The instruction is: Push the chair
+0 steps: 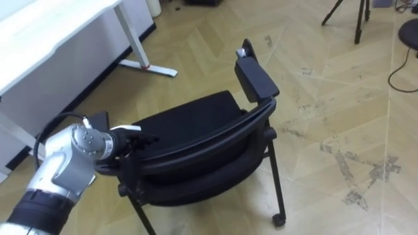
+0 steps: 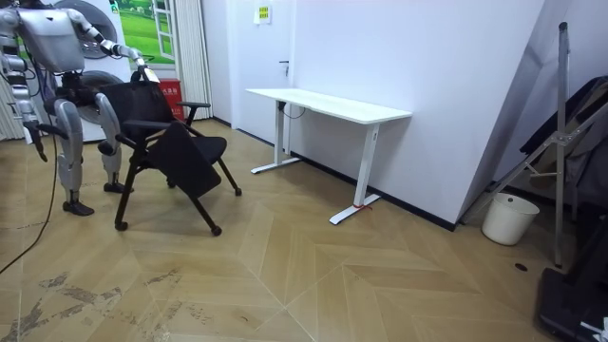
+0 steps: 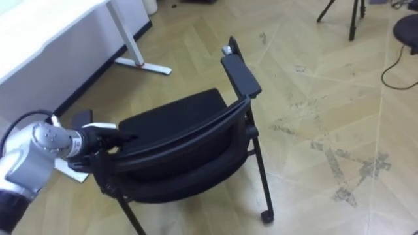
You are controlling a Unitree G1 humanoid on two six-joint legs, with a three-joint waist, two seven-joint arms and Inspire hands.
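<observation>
At the lower left of the left eye view, your left hand (image 1: 134, 140) rests against the near end of the black chair (image 1: 189, 121), by the curved backrest (image 1: 215, 142). Dark fingers against black frame: you cannot tell whether they wrap it or lie flat. Your right hand (image 2: 38, 144) hangs by the robot's side in the room view, and its fingers are too small to read.

The chair stands on the wood floor (image 1: 326, 98) at the middle and lower part of the frame, its seat towards the top. In the room view it is at the left, directly in front of the robot.

You appear to be at the start of the push, with contact made. Next, drive steadily through the backrest. Contact is at one end alone, so expect the chair to swing on its wheels (image 1: 279, 220).

The white tabletop (image 1: 39, 32) fills the upper left, and its foot (image 1: 147, 65) lies near the seat's far corner, so steer away from it. The open floor is at centre and right. Tripod legs (image 1: 356, 19) and a cable (image 1: 400, 72) wait at the upper right.
</observation>
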